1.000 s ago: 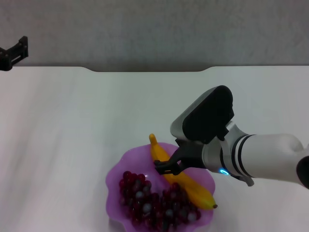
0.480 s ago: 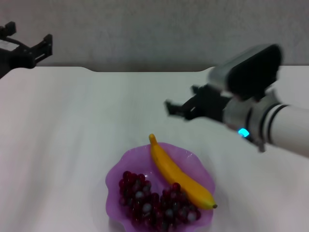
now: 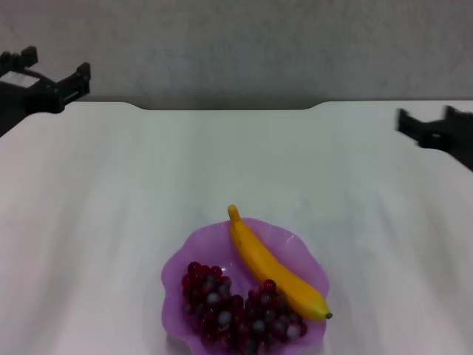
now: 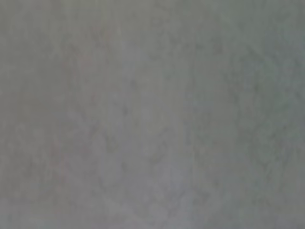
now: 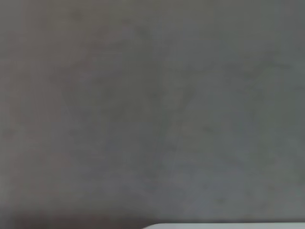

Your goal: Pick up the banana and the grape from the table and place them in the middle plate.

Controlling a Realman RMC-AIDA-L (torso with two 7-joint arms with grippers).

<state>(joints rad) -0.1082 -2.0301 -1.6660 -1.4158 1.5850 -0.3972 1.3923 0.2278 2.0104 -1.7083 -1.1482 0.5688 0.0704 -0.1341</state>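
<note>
The curved yellow-orange banana lay across the translucent purple scalloped plastic plate, its stem tip poking just over the far rim. The long bunch of dark red-purple grapes rested in the same plate, touching the banana's near side. Both fruits looked placed, so the task appeared complete. The left hand hung at the white counter's far left corner, fingers spread and empty. The right hand was at the right edge, also released and holding nothing.
</note>
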